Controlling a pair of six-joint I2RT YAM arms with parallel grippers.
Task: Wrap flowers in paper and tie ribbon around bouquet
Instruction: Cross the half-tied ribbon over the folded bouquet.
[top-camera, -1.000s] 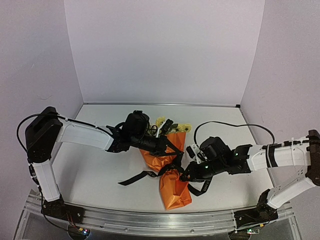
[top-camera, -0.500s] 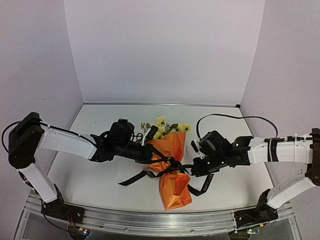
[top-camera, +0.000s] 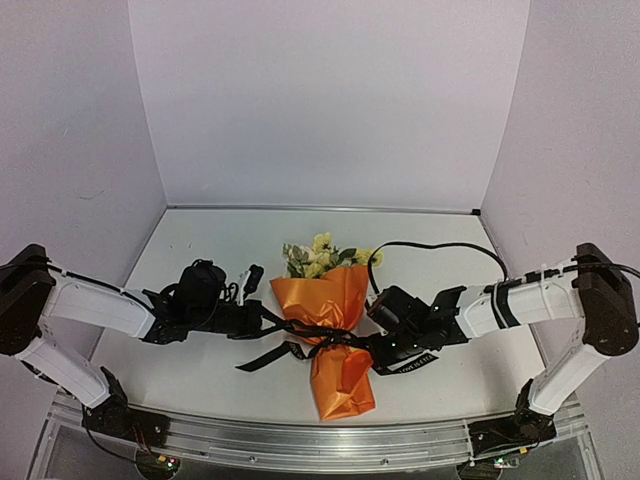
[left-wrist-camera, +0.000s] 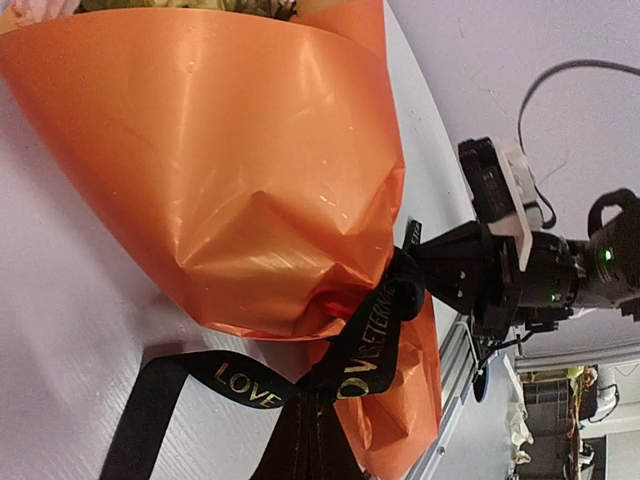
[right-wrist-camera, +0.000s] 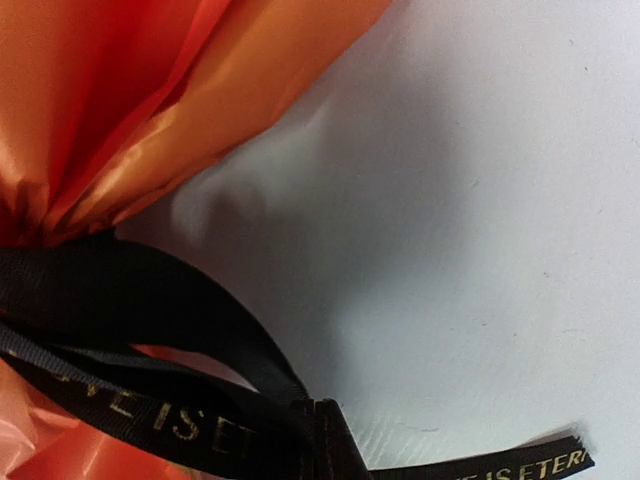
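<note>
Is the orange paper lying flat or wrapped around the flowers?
Wrapped. The paper forms a cone, cinched by the black ribbon, with flowers poking out the wide end.

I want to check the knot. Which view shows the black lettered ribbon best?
Left wrist: the narrow black ribbon cinches the orange paper cone's waist, lettering readable. Top view shows the ribbon small; right wrist shows only a close piece.
</note>
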